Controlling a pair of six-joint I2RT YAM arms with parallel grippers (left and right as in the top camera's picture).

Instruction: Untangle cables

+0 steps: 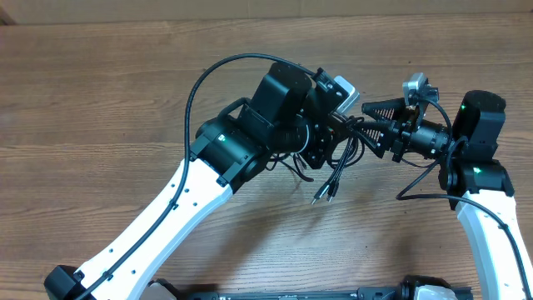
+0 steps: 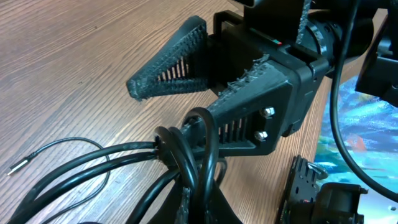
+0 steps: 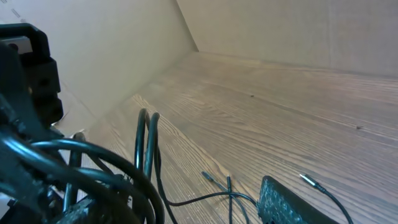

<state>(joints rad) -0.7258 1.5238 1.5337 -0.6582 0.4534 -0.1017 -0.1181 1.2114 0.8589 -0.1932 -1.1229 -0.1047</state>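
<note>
The cables point(image 1: 344, 157) are thin black cords bunched between the two grippers, with small plugs point(image 1: 322, 197) hanging toward the table. My left gripper point(image 2: 188, 202) is shut on the bundle point(image 2: 186, 155) at the bottom of the left wrist view. My right gripper point(image 1: 364, 120) comes in from the right, open, its two ribbed fingers spread. Its lower finger point(image 2: 245, 102) passes through a loop of the cables point(image 2: 202, 134); the upper finger point(image 2: 168, 68) is free. In the right wrist view the cables point(image 3: 93, 163) fill the lower left, and loose plug ends point(image 3: 208, 177) hang above the wood.
The table point(image 1: 100, 92) is brown wood grain. Thicker black cords point(image 1: 200, 83) run along the white arms. A cardboard wall point(image 3: 280, 31) stands at the table's far side. A colourful sheet point(image 2: 367, 124) lies at the right edge of the left wrist view.
</note>
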